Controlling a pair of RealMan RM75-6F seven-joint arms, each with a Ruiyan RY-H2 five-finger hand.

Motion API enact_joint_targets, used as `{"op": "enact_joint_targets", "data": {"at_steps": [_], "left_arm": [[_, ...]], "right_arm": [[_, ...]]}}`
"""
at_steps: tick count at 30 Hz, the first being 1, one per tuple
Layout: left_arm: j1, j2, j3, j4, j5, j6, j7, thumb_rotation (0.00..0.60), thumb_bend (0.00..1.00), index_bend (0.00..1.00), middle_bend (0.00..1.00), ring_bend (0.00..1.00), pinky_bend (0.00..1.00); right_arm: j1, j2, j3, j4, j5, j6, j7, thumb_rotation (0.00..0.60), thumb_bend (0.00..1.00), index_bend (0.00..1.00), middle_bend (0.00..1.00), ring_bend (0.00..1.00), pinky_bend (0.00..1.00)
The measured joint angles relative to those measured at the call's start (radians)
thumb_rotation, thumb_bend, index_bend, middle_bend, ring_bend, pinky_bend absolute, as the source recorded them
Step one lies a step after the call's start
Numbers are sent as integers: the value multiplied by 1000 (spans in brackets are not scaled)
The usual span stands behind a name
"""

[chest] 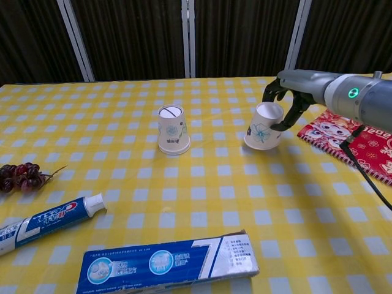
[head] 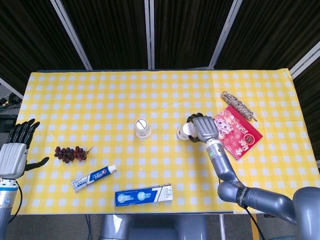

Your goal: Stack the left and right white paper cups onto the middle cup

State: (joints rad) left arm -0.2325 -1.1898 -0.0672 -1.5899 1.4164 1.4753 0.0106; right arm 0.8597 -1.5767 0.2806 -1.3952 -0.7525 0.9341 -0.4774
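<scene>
Head view: the right hand (head: 202,128) curls around the right paper cup (head: 186,131) right of the counter's (head: 150,95) middle; the left hand (head: 15,150) hangs spread and empty beyond the left edge.

Chest view: the right hand (chest: 286,101) grips the right paper cup (chest: 264,126), inverted and tilted, base up-right. The middle cup (chest: 172,129) stands inverted, upright, mid-counter.

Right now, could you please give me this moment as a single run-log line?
right hand grips tilted right cup, still on table | middle cup inverted, alone | left hand idle, fingers apart
</scene>
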Motion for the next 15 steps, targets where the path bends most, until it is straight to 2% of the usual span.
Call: {"op": "enact_joint_targets", "data": {"at_steps": [9, 15], "left_arm": [[6, 1, -9, 1, 2, -6, 2, 600, 106, 53, 0, 0, 0], [7, 1, -14, 4, -2, -18, -3, 600, 106, 53, 0, 0, 0]], "right_arm": [[24, 51, 55, -168, -30, 84, -27, 600, 216, 434, 274, 212, 392], [69, 44, 95, -213, -19, 115, -59, 600, 215, 433, 274, 212, 392]]}}
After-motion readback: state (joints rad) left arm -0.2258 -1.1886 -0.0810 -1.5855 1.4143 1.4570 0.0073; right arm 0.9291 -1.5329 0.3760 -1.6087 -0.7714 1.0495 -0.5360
